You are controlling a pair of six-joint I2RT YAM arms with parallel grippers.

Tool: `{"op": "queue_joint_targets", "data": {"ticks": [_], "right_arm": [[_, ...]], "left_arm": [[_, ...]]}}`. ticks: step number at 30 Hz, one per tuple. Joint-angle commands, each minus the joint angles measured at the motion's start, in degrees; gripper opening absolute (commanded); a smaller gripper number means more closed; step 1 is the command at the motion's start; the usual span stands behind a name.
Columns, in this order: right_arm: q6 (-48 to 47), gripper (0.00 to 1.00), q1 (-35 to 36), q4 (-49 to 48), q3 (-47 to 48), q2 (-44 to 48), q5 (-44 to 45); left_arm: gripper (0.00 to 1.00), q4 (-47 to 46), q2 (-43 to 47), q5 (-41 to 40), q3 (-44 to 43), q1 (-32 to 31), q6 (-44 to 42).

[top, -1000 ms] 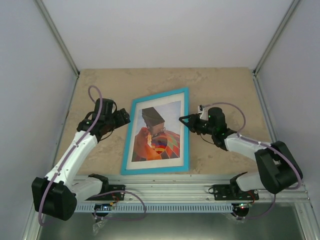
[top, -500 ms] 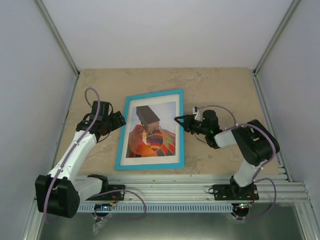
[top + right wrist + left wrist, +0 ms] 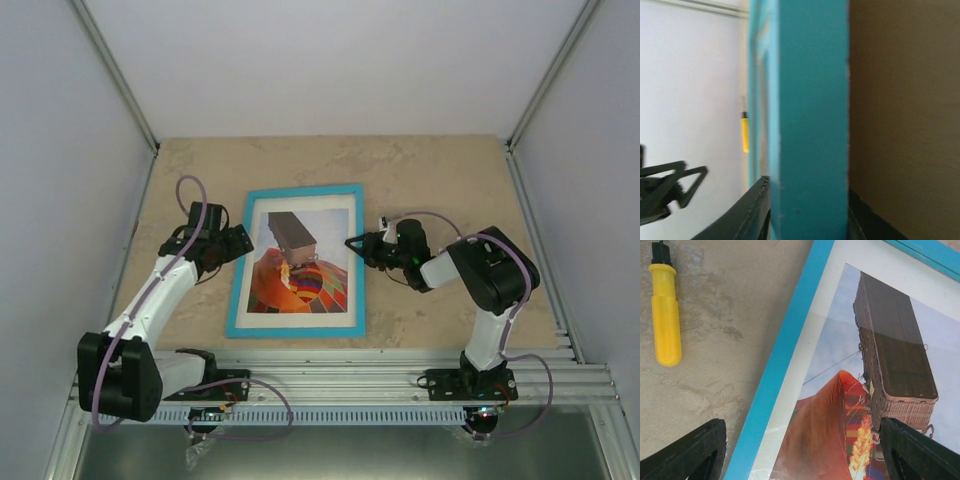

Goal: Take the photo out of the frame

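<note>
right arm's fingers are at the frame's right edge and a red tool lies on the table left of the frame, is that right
One thing is off: the tool is yellow, not red, as the left wrist view shows. It does lie on the table left of the frame, and the right arm's fingers are at the frame's right edge.

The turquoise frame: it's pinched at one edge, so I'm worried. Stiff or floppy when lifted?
Probably stiff: the frame shows straight borders while the right gripper pinches only its right edge. Held off-centre, it may pivot in that narrow grip. The sheen across the photo suggests glazing, so likely fragile.
</note>
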State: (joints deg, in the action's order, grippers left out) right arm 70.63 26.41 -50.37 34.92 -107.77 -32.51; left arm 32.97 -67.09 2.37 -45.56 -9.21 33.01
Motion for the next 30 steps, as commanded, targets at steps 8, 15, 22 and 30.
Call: {"op": "queue_joint_targets", "data": {"ticks": [8,15,22,30], "right_arm": [[-15.62,0.52,-0.57,23.79,2.24,3.36,6.84],[-25.53,0.56,-0.44,44.38,5.69,11.3,17.55],[-32.8,0.56,5.18,59.16,12.16,15.46,30.1],[-33.35,0.56,12.27,67.41,19.4,11.38,44.77]], "left_arm": [[0.86,-2.11,-5.42,-1.81,-2.14,0.42,-1.76],[0.86,0.64,-10.06,-6.52,-5.68,0.42,-3.51],[0.85,1.96,-16.97,-9.48,-8.42,0.42,-5.73],[0.83,2.31,-23.7,-8.7,-11.47,0.16,-7.58]]}}
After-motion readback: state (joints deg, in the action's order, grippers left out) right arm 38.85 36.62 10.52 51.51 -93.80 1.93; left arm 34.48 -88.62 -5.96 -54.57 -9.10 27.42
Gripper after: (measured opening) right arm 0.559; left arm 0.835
